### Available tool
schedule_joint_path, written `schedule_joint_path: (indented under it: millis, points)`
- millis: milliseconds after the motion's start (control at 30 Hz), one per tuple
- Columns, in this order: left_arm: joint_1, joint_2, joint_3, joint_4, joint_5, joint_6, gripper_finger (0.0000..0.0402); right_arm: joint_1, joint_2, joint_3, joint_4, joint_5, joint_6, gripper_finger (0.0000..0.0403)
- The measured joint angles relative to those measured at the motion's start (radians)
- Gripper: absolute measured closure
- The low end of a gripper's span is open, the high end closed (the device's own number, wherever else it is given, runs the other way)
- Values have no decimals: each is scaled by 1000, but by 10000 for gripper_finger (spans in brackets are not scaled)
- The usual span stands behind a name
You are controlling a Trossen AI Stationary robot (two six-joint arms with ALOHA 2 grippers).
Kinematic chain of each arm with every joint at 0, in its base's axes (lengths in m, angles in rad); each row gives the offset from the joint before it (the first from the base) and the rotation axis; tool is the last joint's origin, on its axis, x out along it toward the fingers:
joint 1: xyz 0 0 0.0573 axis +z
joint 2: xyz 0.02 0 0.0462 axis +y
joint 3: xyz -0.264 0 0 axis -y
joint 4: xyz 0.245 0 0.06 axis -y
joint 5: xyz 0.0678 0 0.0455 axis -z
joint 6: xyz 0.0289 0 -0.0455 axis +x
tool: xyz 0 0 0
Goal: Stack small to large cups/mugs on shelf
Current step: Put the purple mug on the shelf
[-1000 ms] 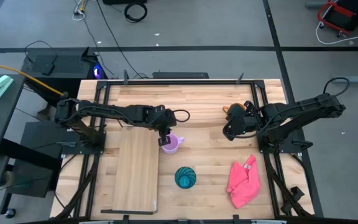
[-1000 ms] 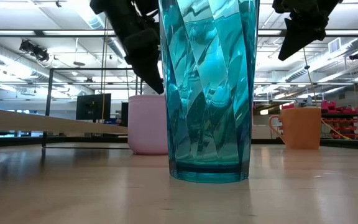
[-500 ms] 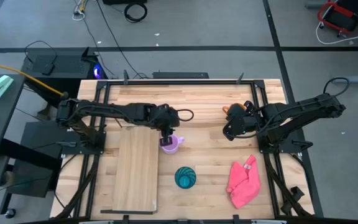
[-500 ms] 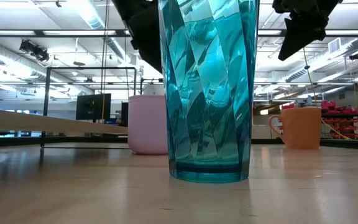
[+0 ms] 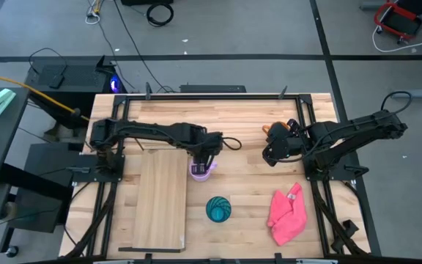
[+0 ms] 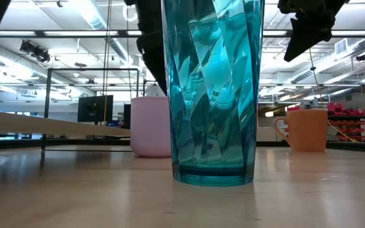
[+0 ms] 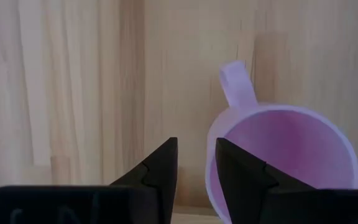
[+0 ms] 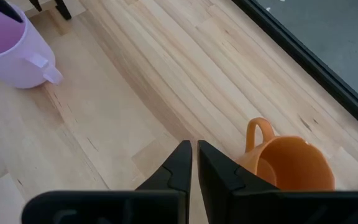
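While my left pincer [image 7: 194, 163] hangs open over the lilac mug [image 5: 201, 170], just beside the shelf [image 5: 161, 198], my right pincer [image 8: 194, 158], nearly closed and holding nothing, waits by the orange mug [image 8: 288, 163]

Grey floor [image 5: 218, 44], black cables [image 5: 160, 12], red cart [image 5: 401, 18]; ceiling strip lights [image 6: 94, 12], monitor [image 6: 95, 107].

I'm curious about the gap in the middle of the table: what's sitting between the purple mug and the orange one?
Nothing: in the high view, only bare tabletop lies between the purple mug and the orange mug.
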Motion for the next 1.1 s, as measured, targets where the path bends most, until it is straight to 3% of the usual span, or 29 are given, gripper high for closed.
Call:
schedule_joint_path:
  millis: [567, 1100]
  points:
    - [22, 70, 131, -224, -12, 28, 261, 0, 0, 0, -26, -44, -77, 371]
    - [55, 70, 129, -189, 98, 48, 260, -1, 0, 0, -23, -40, -125, 371]
